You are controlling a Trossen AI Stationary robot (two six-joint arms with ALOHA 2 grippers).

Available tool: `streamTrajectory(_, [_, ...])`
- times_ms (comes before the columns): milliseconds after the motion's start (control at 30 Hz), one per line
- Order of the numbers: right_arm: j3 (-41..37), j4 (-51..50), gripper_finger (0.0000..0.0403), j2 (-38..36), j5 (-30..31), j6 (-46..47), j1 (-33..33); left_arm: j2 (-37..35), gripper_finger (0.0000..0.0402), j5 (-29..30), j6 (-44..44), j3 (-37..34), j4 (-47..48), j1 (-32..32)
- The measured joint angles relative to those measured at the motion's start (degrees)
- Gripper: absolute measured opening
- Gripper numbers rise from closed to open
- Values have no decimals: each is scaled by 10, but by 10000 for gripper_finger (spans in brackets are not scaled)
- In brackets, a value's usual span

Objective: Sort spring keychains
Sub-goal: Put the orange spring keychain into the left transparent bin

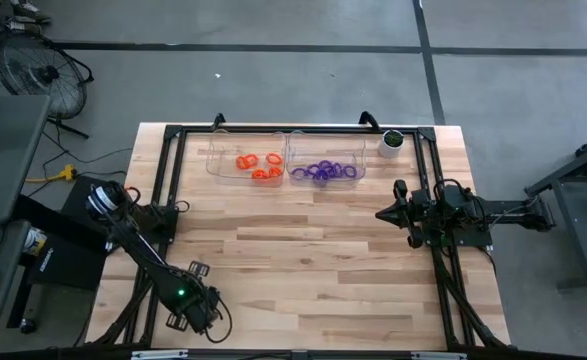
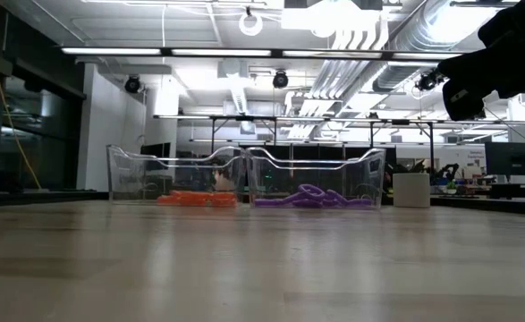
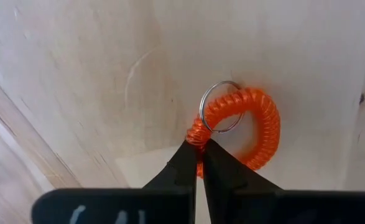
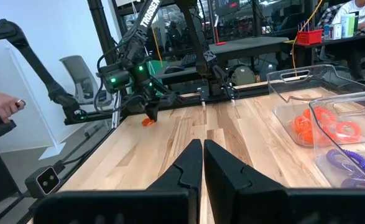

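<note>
the jaws of the left gripper (image 3: 199,152) are clamped on one last orange spring keychain (image 3: 247,127), while the right gripper (image 4: 203,155) is closed and empty and the rest are sorted in two bins (image 1: 285,160).

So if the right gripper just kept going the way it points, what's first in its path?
Probably nothing on the table: the right gripper, shut, faces across bare wood toward the left gripper holding an orange keychain. Depth is uncertain.
</note>
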State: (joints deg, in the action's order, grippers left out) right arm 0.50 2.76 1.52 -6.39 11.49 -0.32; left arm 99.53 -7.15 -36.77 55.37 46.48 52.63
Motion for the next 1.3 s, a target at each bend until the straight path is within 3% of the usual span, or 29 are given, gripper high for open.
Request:
streamTrajectory(200, [0,0,12,0,0,0,0,-9,2,-7,-23,9,7,-26])
streamTrajectory(367, [0,0,12,0,0,0,0,-37,1,77,-22,33,-3,-62])
streamTrajectory(700, [0,0,12,0,0,0,0,-59,0,186,-25,96,8,-158])
streamTrajectory(1033, [0,0,12,0,0,0,0,-60,0,250,6,168,17,-306])
streamTrajectory(1300, [0,0,12,0,0,0,0,-60,0,303,49,227,26,-468])
